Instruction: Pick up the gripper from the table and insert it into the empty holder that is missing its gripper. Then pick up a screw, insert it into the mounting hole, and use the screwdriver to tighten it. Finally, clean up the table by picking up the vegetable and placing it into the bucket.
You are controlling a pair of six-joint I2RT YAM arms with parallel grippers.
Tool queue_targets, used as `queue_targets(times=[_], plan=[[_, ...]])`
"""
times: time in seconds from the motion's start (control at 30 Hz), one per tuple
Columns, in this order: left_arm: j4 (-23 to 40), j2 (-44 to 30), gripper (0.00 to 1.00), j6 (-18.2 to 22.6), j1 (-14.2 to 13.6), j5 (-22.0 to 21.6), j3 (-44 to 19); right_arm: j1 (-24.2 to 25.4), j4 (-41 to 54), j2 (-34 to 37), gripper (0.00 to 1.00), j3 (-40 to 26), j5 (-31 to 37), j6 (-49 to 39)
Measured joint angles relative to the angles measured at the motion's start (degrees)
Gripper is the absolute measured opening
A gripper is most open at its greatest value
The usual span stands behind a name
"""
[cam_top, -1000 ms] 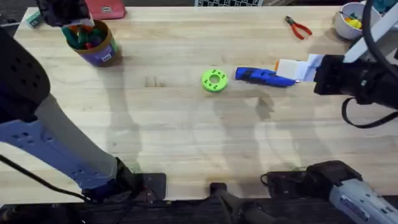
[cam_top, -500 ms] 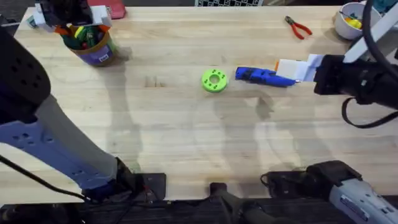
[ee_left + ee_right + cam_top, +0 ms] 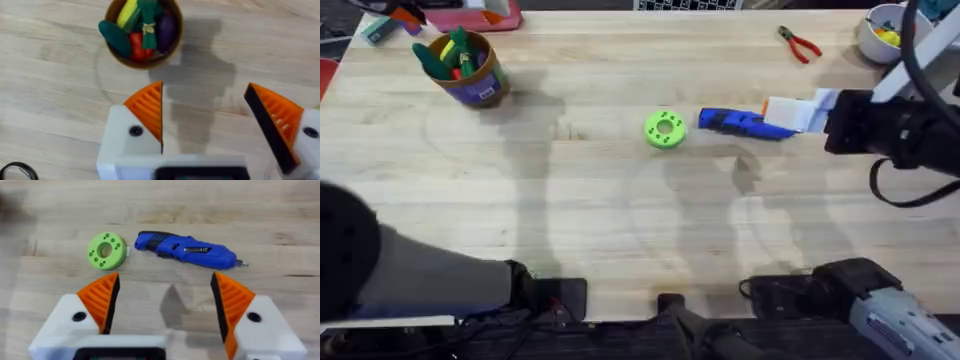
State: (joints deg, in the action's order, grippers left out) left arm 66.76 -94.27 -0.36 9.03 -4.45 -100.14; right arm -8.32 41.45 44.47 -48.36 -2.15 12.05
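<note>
The brown-gold bucket (image 3: 467,70) stands at the far left of the table with toy vegetables inside. The slim dark-green vegetable (image 3: 147,21) lies in the bucket (image 3: 141,57) among the others. My left gripper (image 3: 450,10) hangs open above the table, just in front of the bucket, with nothing between its orange fingers (image 3: 148,108). The blue screwdriver (image 3: 744,123) lies at centre right. My right gripper (image 3: 783,113) hovers open over its rear end and holds nothing. In the right wrist view the screwdriver (image 3: 187,255) lies beyond the fingertips (image 3: 101,300). The loose gripper, holder and screw are out of view.
A lime-green disc (image 3: 665,129) with holes sits just left of the screwdriver. Red-handled pliers (image 3: 801,44) lie at the far right, near a white bowl (image 3: 871,38) in the corner. A pink-red flat object (image 3: 485,17) rests behind the bucket. The left arm looms large at lower left.
My left gripper has lifted away from over the bucket, uncovering the bucket's contents. The left arm now shows lower and smaller. The right arm has not moved.
</note>
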Motion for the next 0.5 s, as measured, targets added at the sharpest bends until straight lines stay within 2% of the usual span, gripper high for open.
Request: queue_targets(times=[0.13,0.37,0.5], plan=[[0.3,4.7,0.985,-0.3,-1.8,0.7,5.5,0.0,1.7,0.0,0.994,0.0,0.0,0.0],[-1.9,16.5,0.987,-3.0,-6.8,1.8,24.3,0.0,3.3,0.0,0.993,0.0,0.0,0.0],[-2.0,23.6,0.986,-3.7,-9.8,1.9,32.0,0.0,4.0,0.0,0.994,0.0,0.0,0.0]])
